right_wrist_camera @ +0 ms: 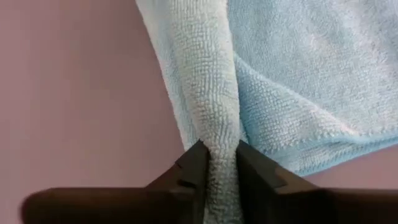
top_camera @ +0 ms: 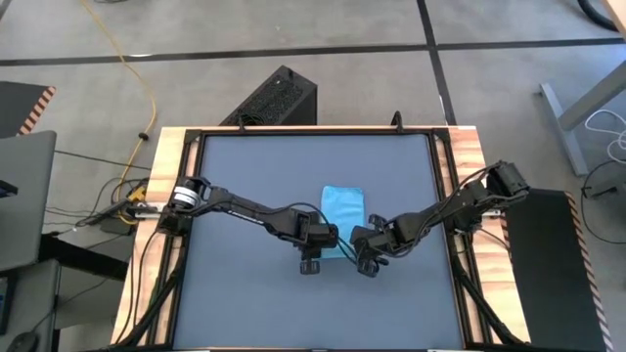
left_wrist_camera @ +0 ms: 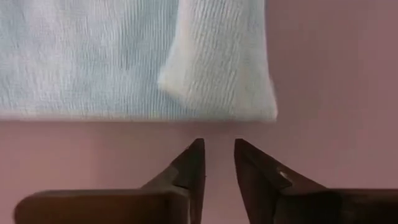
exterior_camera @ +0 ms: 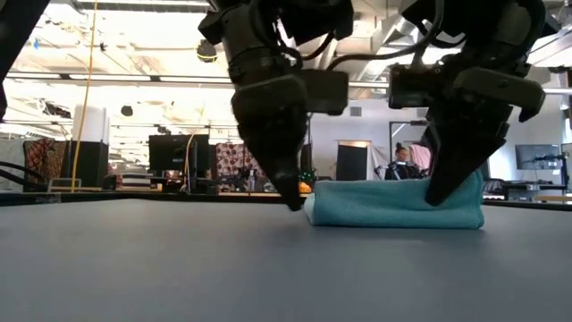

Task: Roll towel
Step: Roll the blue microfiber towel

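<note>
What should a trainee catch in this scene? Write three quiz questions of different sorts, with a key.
1. True or false: the left pincer has the towel between its fingers.
2. What sits between the right pincer's fingers? A. nothing B. a fold of the towel C. a pen
3. Fill in: the towel lies on the dark grey ___.

Key:
1. False. The left pincer stands slightly open and empty, just short of the towel's edge.
2. B.
3. table.
</note>
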Robot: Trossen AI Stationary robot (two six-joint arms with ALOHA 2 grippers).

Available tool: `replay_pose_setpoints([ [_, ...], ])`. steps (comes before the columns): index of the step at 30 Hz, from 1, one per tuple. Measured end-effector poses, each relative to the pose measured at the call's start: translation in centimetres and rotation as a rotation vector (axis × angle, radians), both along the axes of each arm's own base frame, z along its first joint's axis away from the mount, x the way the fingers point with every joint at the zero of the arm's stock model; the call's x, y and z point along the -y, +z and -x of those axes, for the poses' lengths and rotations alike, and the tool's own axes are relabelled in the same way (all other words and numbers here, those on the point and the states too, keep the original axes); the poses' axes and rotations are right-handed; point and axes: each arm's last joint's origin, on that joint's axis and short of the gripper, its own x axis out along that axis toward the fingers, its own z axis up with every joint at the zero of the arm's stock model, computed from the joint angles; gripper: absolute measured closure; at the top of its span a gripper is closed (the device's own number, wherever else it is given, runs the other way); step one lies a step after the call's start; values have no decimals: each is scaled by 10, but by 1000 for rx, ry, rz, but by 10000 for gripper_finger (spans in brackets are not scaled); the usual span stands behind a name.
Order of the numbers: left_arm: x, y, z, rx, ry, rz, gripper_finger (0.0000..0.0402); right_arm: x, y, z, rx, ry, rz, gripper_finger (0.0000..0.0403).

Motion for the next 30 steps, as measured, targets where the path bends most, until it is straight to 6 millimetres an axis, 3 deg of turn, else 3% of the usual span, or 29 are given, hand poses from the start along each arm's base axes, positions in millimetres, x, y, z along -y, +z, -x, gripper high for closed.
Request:
replay_pose_setpoints([
  [6, 0, 1, 0, -2, 15, -34, 294, 3, 0, 0, 13, -37, 78, 228],
  [11, 2, 2, 1, 3, -15, -91, 291, 4, 0, 0, 16, -46, 98, 193],
  [24, 25, 47, 15, 133, -122, -341, 292, 5, 0, 1, 10, -58, 128, 186],
  [30, 38, 48, 6, 225, -289, -372, 292, 5, 0, 2, 8, -56, 129, 186],
])
